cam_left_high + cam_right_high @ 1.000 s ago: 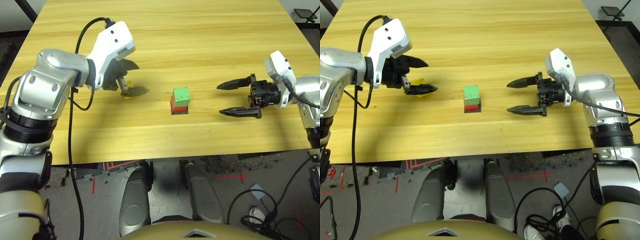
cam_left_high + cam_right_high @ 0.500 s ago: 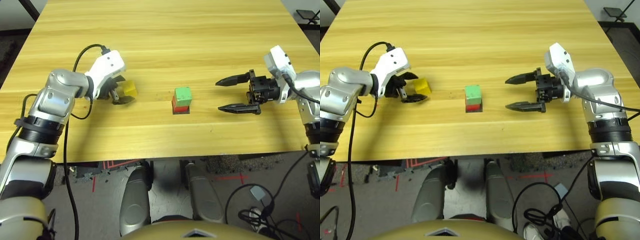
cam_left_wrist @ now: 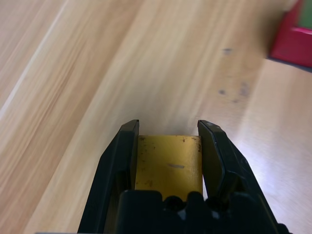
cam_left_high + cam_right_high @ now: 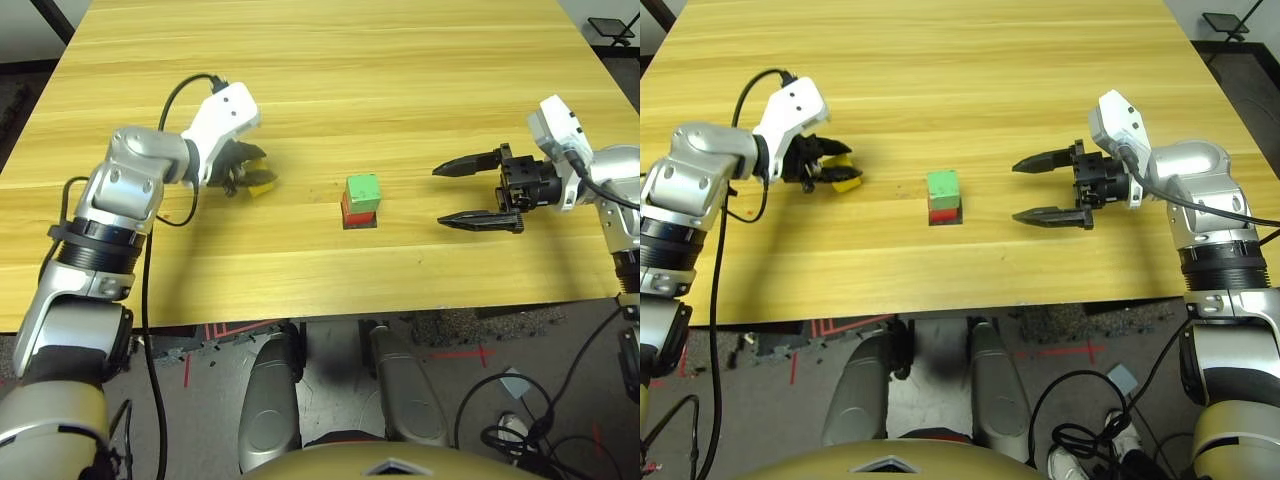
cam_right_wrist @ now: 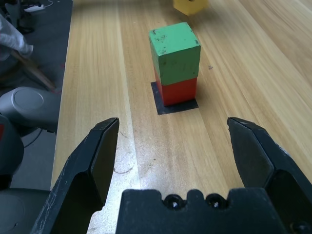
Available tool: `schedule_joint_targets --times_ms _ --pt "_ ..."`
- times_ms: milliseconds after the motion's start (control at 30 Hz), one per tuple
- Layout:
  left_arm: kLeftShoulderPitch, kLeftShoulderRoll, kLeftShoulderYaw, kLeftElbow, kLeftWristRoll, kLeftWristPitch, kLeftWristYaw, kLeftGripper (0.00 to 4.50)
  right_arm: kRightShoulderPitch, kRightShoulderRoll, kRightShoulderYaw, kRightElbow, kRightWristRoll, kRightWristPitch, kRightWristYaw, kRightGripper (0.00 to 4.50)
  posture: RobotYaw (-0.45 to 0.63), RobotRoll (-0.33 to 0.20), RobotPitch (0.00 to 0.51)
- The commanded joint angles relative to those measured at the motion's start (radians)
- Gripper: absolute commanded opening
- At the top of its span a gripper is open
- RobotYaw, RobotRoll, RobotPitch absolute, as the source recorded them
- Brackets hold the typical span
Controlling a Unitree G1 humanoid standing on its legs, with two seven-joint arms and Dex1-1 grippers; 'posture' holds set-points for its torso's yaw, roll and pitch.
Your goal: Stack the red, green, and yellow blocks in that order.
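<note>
Three blocks: green block on red block, yellow block gripped.

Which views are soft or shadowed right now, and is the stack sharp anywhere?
Right wrist view: green block on red block sharp. Left wrist view: yellow block between the fingers sharp, stack corner behind blurred. Left eye view: left gripper shades the table under it.

Count of Things on the Table

Showing three cubes: one red block, one green block, one yellow block. Showing one black square patch, one wooden table, and two grippers: left gripper, right gripper.
</note>
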Motion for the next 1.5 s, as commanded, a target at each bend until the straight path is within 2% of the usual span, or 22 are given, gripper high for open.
schedule_joint_targets --times_ms 33,133,233,633,767,967,1233,1500 --pt "-0.044 0.067 -0.042 -0.096 -0.023 0.098 -0.108 1.95 0.018 0.004 -0.004 -0.011 -0.004 -0.008 -0.001 4.5 0.04 0.023 0.266" --pt "-0.081 0.101 -0.053 -0.135 -0.035 0.144 -0.149 1.95 0.02 0.01 -0.006 -0.009 -0.004 -0.011 -0.007 4.5 0.04 0.029 0.264" --pt "-0.137 0.078 -0.043 -0.154 -0.052 0.195 -0.144 1.95 0.026 0.014 -0.005 -0.009 -0.004 -0.014 -0.01 4.5 0.04 0.035 0.263" --pt "-0.35 -0.097 -0.065 -0.214 -0.134 0.339 -0.086 1.95 0.052 0.04 -0.004 -0.02 -0.005 -0.022 -0.035 4.5 0.04 0.059 0.247" --pt "-0.386 -0.147 -0.092 -0.224 -0.157 0.354 -0.077 1.95 0.059 0.051 -0.003 -0.025 -0.004 -0.023 -0.045 4.5 0.03 0.065 0.242" --pt "-0.393 -0.206 -0.128 -0.236 -0.184 0.349 -0.061 1.95 0.071 0.054 -0.006 -0.033 0.0 -0.027 -0.056 4.5 0.02 0.072 0.242" --pt "-0.362 -0.23 -0.188 -0.212 -0.159 0.255 -0.044 1.95 0.099 0.048 -0.016 -0.062 0.01 -0.018 -0.072 4.5 -0.01 0.069 0.249" --pt "-0.315 -0.25 -0.218 -0.197 -0.144 0.222 -0.02 1.95 0.112 0.044 -0.021 -0.086 0.016 -0.003 -0.085 4.5 -0.02 0.065 0.258"
